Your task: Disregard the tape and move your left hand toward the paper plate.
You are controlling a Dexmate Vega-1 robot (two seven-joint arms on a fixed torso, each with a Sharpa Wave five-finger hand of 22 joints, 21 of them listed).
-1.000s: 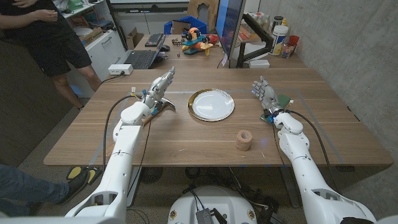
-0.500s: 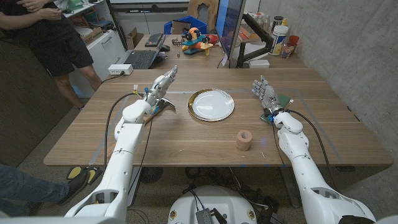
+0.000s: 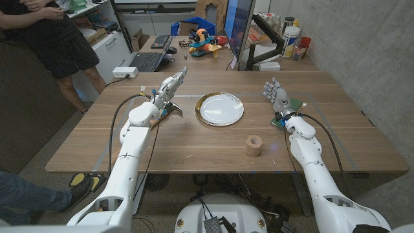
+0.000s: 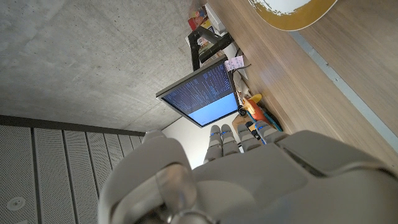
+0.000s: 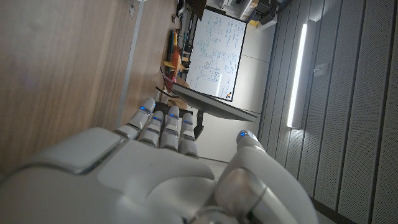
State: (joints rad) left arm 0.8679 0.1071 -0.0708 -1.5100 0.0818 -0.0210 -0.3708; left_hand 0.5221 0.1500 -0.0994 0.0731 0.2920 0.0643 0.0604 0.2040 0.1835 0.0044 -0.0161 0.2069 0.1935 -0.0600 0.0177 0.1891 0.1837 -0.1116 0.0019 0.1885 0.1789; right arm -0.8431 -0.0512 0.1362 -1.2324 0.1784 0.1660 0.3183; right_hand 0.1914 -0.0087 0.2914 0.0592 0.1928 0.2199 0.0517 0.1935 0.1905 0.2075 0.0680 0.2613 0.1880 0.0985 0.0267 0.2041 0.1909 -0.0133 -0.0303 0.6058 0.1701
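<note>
A white paper plate (image 3: pixel 220 108) with a gold rim lies at the middle of the wooden table; its edge (image 4: pixel 292 11) also shows in the left wrist view. My left hand (image 3: pixel 167 90) hovers left of the plate, fingers stretched toward the far side, holding nothing. A brown roll of tape (image 3: pixel 253 145) stands in front of the plate, toward the right. My right hand (image 3: pixel 276 98) stands at the right of the table, fingers apart and pointing toward the far side, empty. The palm of each hand shows in its wrist view: left hand (image 4: pixel 249 174), right hand (image 5: pixel 161 168).
A person (image 3: pixel 52 39) stands beyond the table's far left corner. A monitor (image 3: pixel 238 29), a laptop (image 3: pixel 147 61), toys and bottles sit behind the far edge. A small green object (image 3: pixel 295 104) lies beside my right wrist. Cables run along both arms.
My left hand has crept slightly up and to the right, toward the plate. The right arm, plate and tape have not moved.
</note>
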